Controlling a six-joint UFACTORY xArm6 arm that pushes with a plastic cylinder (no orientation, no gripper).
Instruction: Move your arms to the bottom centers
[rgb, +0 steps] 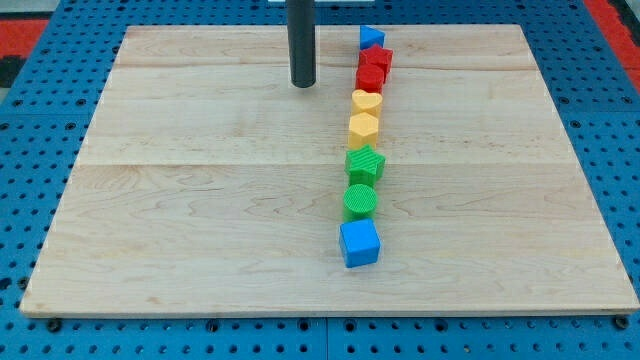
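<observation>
My tip (303, 84) is the lower end of a dark rod near the view's top, left of the block column. The blocks form a line running down the board: a blue triangle-like block (371, 38) at the top, two red blocks (380, 59) (369, 78), a yellow heart (366, 101), a yellow hexagon-like block (364, 127), a green star-like block (365, 163), a green cylinder (360, 200) and a blue cube (360, 243) at the bottom. My tip touches none of them; the nearest is the lower red block, to its right.
The blocks lie on a light wooden board (200, 200) set on a blue perforated table (30, 140). A red patch (615, 18) shows at the view's top right corner.
</observation>
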